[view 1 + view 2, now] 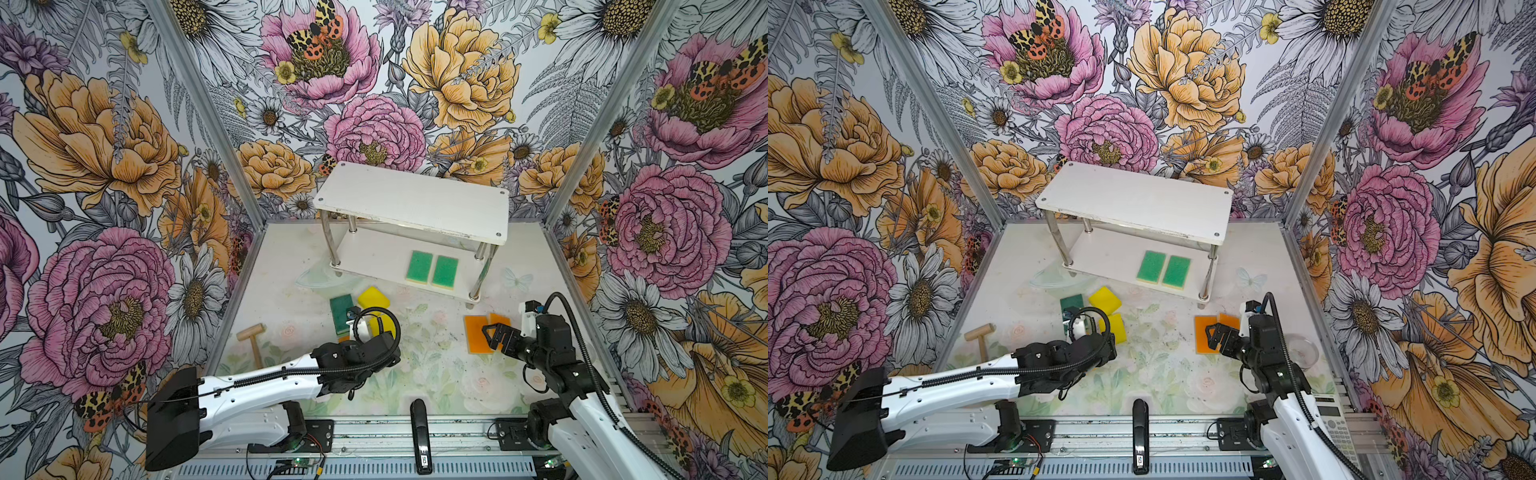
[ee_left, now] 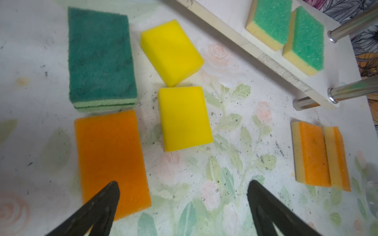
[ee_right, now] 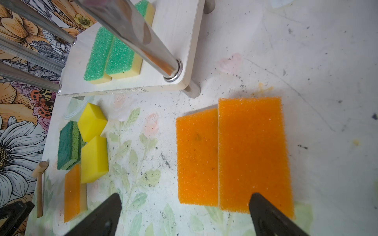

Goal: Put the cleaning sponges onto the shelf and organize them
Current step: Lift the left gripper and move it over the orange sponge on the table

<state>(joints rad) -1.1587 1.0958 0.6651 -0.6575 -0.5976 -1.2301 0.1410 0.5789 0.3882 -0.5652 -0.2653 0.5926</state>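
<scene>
The cleaning sponges [image 1: 473,332] mostly lie loose on the flowered table [image 1: 432,374], with two of them up on the shelf [image 1: 411,199]. Nearest the arms, the left gripper [image 2: 184,182] hangs with its jaws spread wide and nothing between them. One of its fingers shows over the corner of a single orange sponge [image 2: 110,161]; I cannot tell whether it touches. On the other side the right gripper [image 3: 186,195] is likewise spread and empty, poised above an orange pair [image 3: 253,151] lying overlapped, the right one resting partly on the left. A little further back on the left, two yellow sponges [image 2: 184,118] sit corner to corner, the far one turned askew. Beside them two dark green sponges [image 2: 101,57] are stacked one on the other, just behind the single orange one. A wooden mallet [image 1: 253,336] lies off by the left wall. At the back, the shelf's lower board [image 1: 374,257] carries two light green sponges [image 1: 419,266] side by side, green face up, towards its right end.
</scene>
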